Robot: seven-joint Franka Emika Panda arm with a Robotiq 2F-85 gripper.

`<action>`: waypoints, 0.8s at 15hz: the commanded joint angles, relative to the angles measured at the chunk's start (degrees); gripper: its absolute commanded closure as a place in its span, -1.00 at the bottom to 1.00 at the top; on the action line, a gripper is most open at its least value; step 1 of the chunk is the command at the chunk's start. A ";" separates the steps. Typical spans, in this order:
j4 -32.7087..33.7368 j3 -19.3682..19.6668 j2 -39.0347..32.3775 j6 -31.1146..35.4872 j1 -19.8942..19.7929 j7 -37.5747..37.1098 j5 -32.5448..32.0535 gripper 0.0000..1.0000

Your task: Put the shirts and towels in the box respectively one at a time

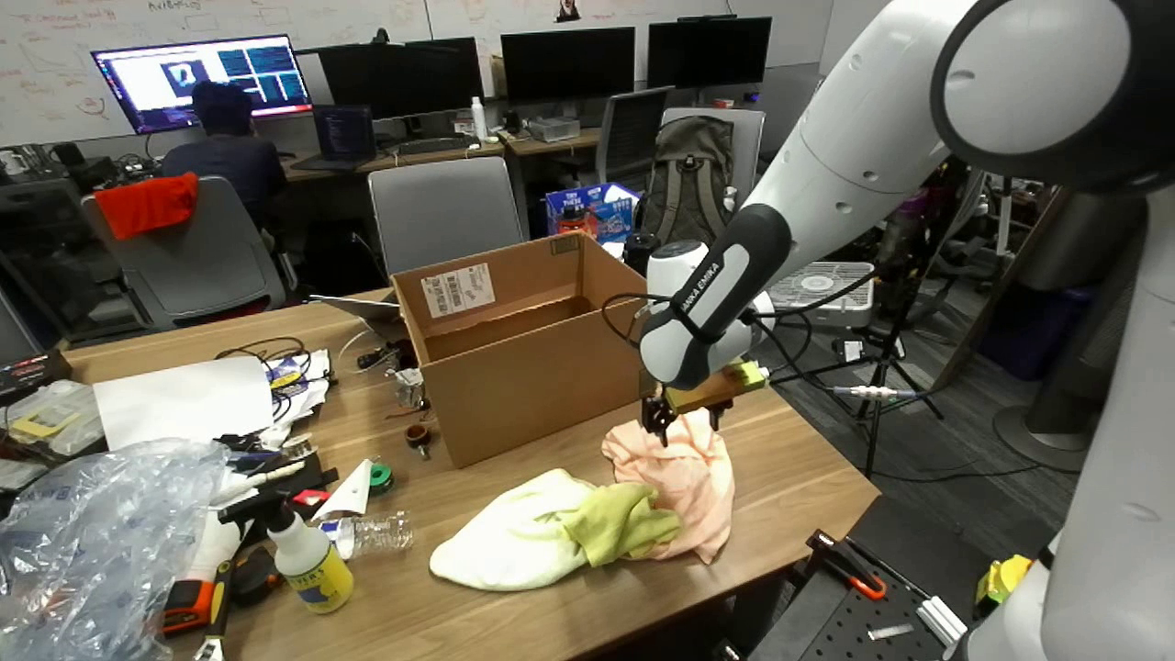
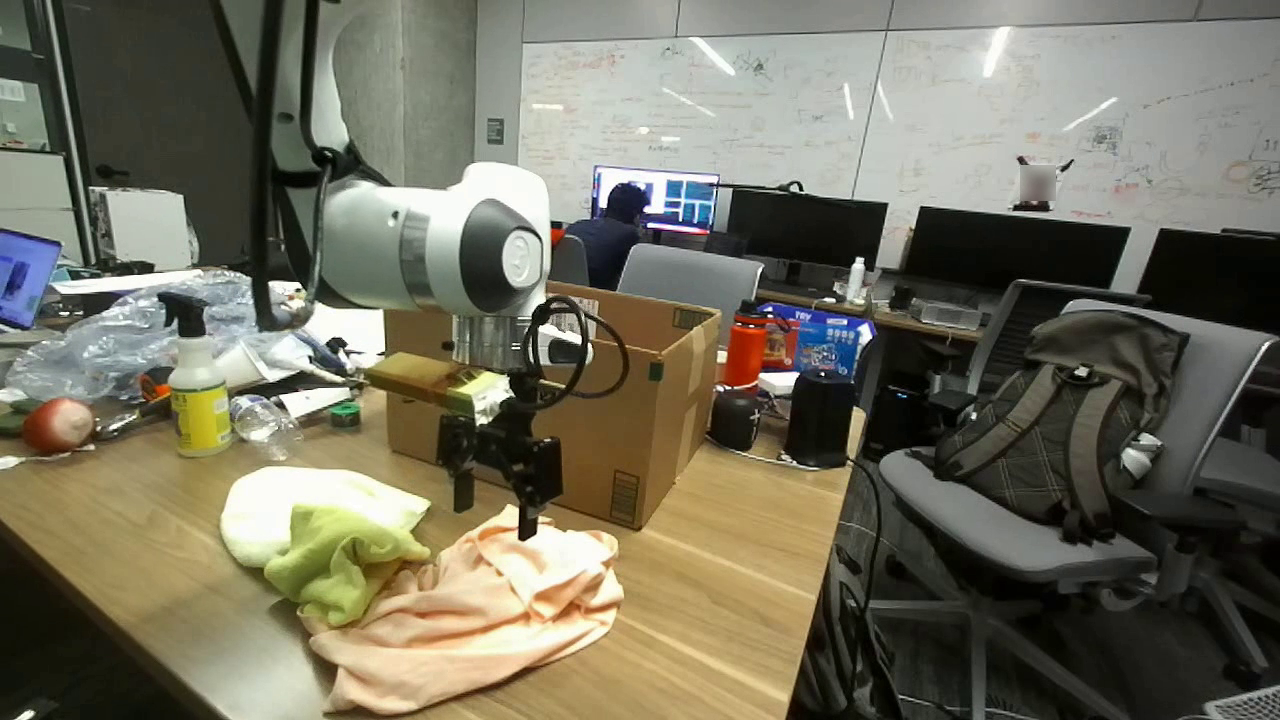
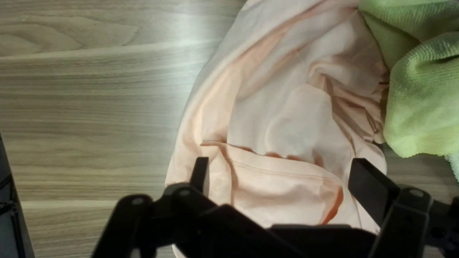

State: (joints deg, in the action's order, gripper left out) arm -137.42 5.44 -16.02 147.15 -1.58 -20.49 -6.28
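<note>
Peach shirt [image 3: 287, 118]: in a soft heap on the worktop [image 2: 720, 600], outside the cardboard box [image 1: 542, 395] but near it.
Gripper [image 2: 497, 498]: points down over the peach shirt, its 2 fingers wide apart. In the wrist view, a sewn hem of the shirt runs between them. I cannot tell if the tips touch the cloth.
Green towel [image 3: 423, 93]: all crumpled up, touching the peach shirt and lying partly on top of the white towel [image 1: 514, 542].
White towel: bunched up on the worktop, also outside the box, with the green towel between it and most of the shirt.
Cardboard box: brown, standing upright with its top open. A white label [image 1: 458, 290] is stuck on an inside wall.
Robot arm [image 1: 826, 138]: white and grey, bent over the worktop in both exterior views, with the gripper at its end.
Spray bottle [image 1: 312, 569]: white with a yellow label, standing up. A clear plastic bottle [image 2: 268, 427] lies on its side just beside it.
Plastic bag [image 1: 101, 542]: clear and crinkly, in the messy part of the worktop.
Backpack [image 2: 1075, 410]: sits on a grey chair [image 2: 1000, 515], past the edge of the worktop.
Person [image 1: 225, 161]: sits with back turned, facing a bright screen [image 1: 266, 69].
</note>
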 commanded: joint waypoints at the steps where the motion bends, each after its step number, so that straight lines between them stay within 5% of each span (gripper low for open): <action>1: 1.40 -0.30 -3.00 2.88 -1.01 3.84 4.58 -1.00; 12: 1.45 -0.82 -10.62 7.07 -1.74 7.65 10.79 -1.00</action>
State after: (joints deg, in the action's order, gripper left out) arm -136.87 5.40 -24.35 152.49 -2.54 -15.08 2.46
